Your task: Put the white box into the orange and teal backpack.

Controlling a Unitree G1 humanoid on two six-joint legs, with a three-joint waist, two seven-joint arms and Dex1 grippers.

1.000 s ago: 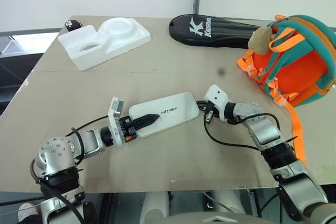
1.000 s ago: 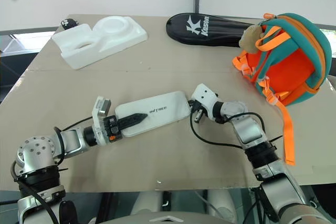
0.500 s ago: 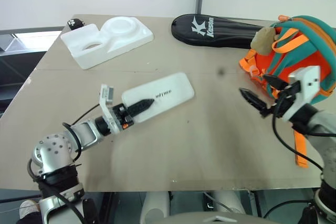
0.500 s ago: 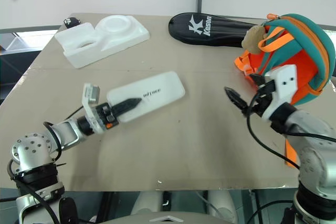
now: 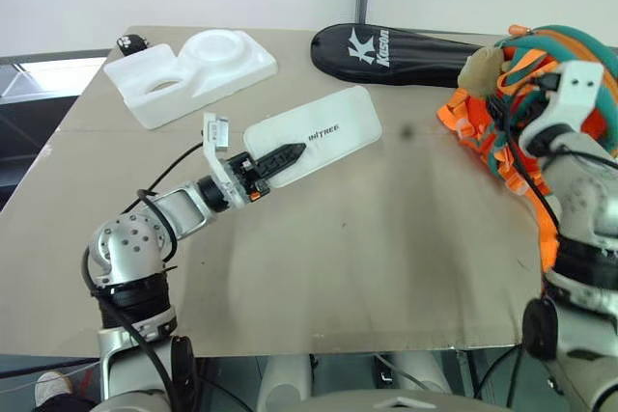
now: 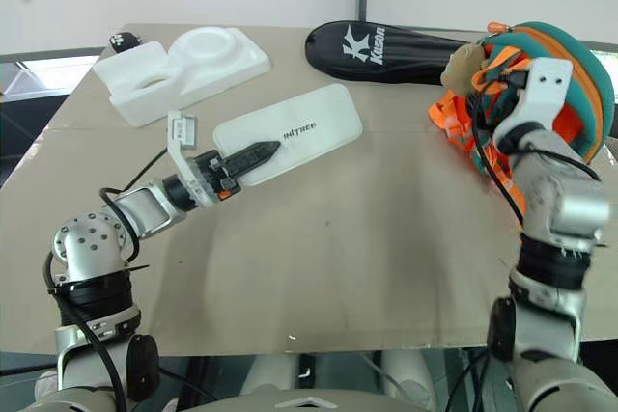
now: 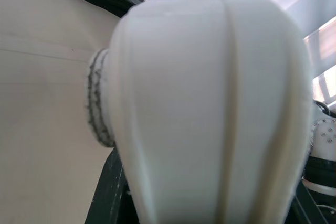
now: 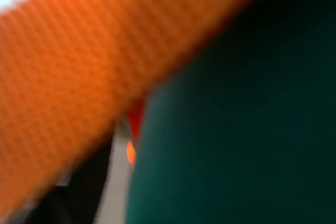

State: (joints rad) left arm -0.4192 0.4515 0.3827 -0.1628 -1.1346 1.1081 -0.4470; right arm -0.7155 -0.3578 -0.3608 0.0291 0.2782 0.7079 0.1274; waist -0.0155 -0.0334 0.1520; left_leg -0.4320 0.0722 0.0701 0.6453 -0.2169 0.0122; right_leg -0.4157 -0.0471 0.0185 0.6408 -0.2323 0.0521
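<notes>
The white box (image 5: 323, 127), a flat translucent case with dark lettering, hangs tilted above the table, its far end highest. My left gripper (image 5: 277, 156) is shut on its near end, one black finger lying across the lid. In the left wrist view the box (image 7: 210, 103) looms close between the fingers (image 7: 107, 192). The orange and teal backpack (image 6: 582, 53) stands at the table's right edge with a tan plush toy (image 5: 480, 69) on it. My right gripper (image 5: 521, 79) is pressed in among the backpack's orange straps (image 8: 63, 77) and teal fabric (image 8: 236, 129).
A chunky white foam tray (image 5: 193, 74) lies at the back left with a small black object (image 5: 130, 42) behind it. A long black racket bag (image 5: 406, 50) lies along the back edge. Bare tabletop (image 5: 367, 238) spreads between the two arms.
My left gripper has lifted the box off the table and carried it forward. My right gripper left the box's far end, opened, and swung right and up to the backpack.
</notes>
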